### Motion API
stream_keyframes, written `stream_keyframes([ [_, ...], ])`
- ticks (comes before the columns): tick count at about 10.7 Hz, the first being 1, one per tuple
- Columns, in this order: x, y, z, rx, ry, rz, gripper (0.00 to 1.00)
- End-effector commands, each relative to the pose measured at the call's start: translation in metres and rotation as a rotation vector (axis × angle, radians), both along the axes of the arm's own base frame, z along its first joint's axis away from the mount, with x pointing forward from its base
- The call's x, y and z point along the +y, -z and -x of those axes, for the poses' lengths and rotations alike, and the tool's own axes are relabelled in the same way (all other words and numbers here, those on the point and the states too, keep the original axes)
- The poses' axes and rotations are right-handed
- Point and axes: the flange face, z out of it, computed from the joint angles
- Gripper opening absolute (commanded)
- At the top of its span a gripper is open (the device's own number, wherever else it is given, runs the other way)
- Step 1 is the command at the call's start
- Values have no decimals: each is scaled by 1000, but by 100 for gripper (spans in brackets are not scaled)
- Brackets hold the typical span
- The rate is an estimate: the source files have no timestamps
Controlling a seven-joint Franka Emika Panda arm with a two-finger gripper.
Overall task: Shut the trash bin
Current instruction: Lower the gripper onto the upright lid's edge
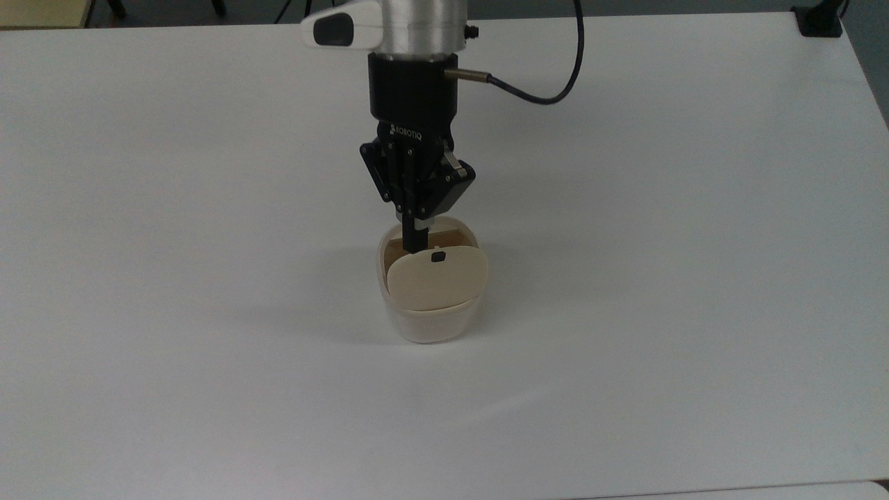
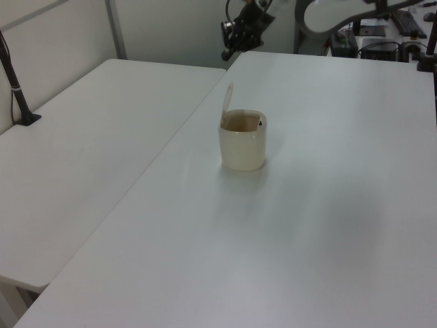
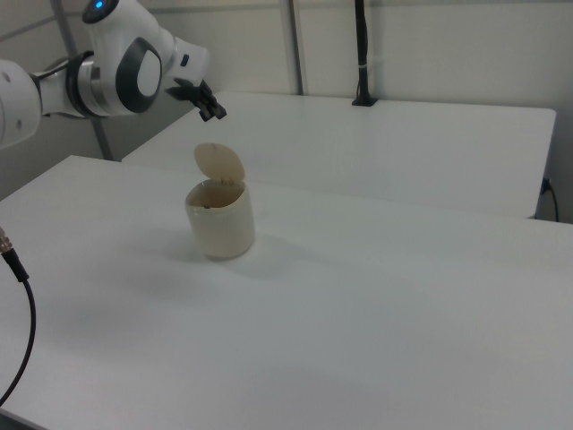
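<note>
In the top view the pincer (image 1: 415, 244) hangs over the far rim of the bin (image 1: 429, 321), its two fingers pressed together with nothing between them; the fingertips cover part of the rim and the bin's opening there. The lid (image 1: 437, 279) stands raised, its pale face with a small black mark turned to the camera, hiding much of the bin's inside. The arm's silver wrist is cut off by the top edge.

In the left view the pincer (image 2: 225, 54) appears small and dark above and behind the bin (image 2: 242, 142); how high it sits is hard to judge. The lid (image 2: 227, 104) shows edge-on, upright.

In the right view the pincer (image 3: 215, 113) sits up and left of the lid (image 3: 219, 164).

The bin stands mid-worktop (image 1: 694, 278), with bare white surface on all sides and the edges well apart from it.
</note>
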Motion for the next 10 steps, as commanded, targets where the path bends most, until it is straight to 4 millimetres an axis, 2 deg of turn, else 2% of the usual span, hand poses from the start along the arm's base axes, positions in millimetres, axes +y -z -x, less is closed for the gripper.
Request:
stream_keyframes([
  [1, 12, 20, -9, -6, -2, 22, 0],
  [3, 15, 37, -12, 15, -13, 55, 0],
  [5, 16, 39, -13, 17, -24, 70, 0],
  [7, 25, 51, -10, 35, -49, 107, 0],
  [10, 26, 66, -6, 73, -70, 128, 0],
])
